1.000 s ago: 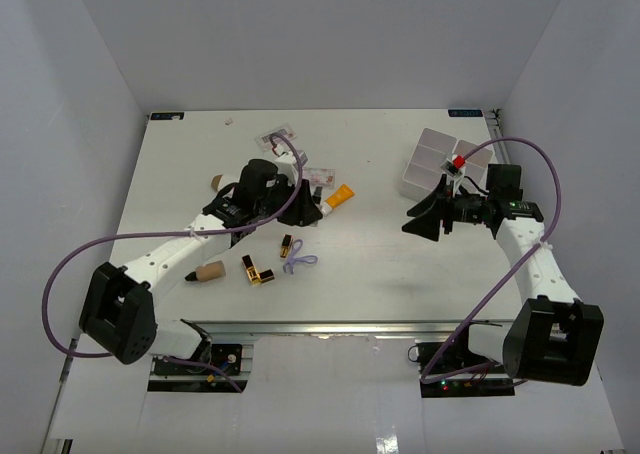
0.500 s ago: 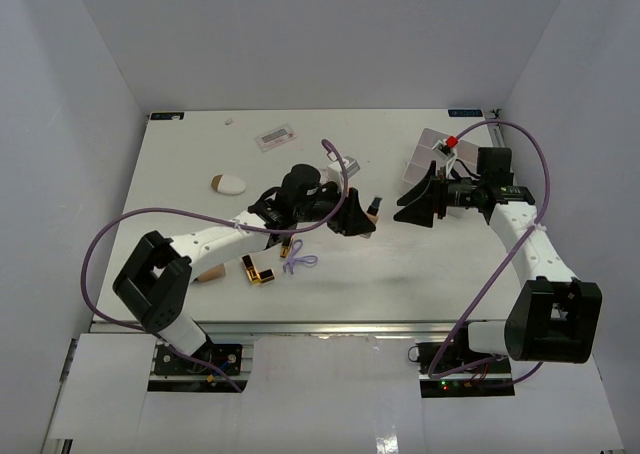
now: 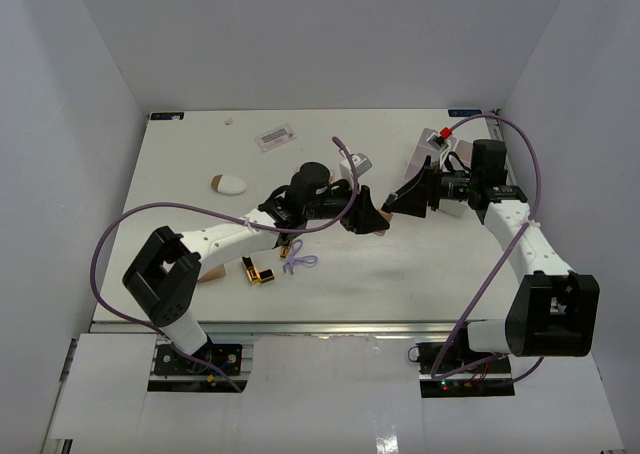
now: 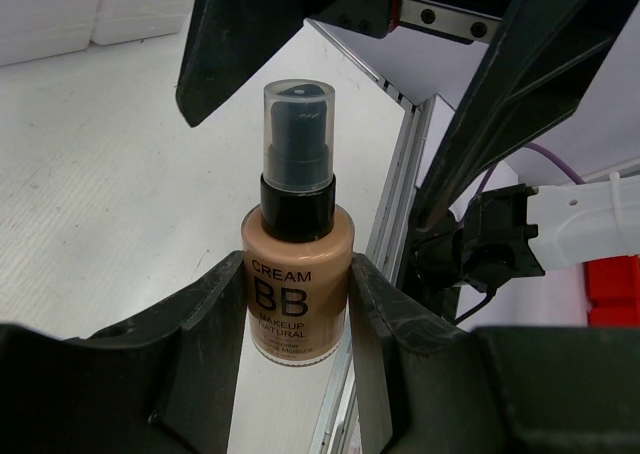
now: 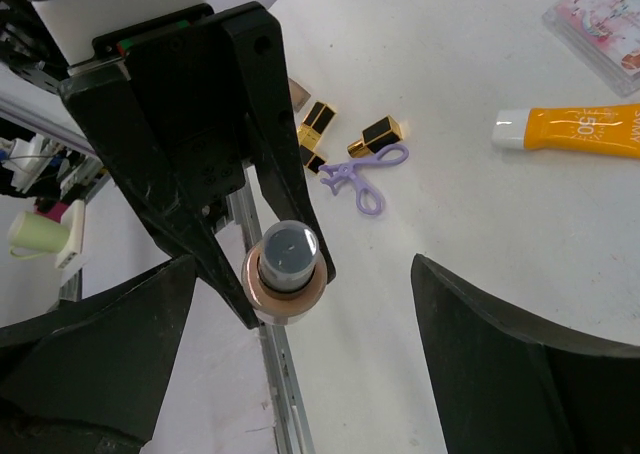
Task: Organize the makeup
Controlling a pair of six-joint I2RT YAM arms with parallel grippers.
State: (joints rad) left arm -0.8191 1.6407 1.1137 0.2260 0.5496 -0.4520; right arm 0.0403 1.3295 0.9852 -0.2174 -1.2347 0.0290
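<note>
My left gripper (image 3: 367,219) is shut on the tan foundation bottle (image 4: 298,274) and holds it upright above mid-table, fingers (image 4: 215,324) on its lower body. My right gripper (image 3: 393,205) is open just to the right, facing it. In the right wrist view the bottle's clear cap (image 5: 286,259) sits between my open right fingers (image 5: 520,364). Gold-and-black lipsticks (image 5: 380,132) and an orange tube (image 5: 575,131) lie on the table. A beige sponge (image 3: 228,184) lies at the left. Flat packets (image 3: 274,135) lie at the back.
The white compartment tray (image 3: 432,146) stands at the back right, behind my right gripper. A small purple looped tool (image 5: 362,169) lies by the lipsticks (image 3: 258,271). A second packet (image 3: 357,164) lies near mid-table. The table's front rail (image 5: 275,374) runs below the bottle.
My left arm lifted the foundation bottle and carried it right, toward the right gripper. My right gripper moved left and slightly toward the back to meet it, still open.
</note>
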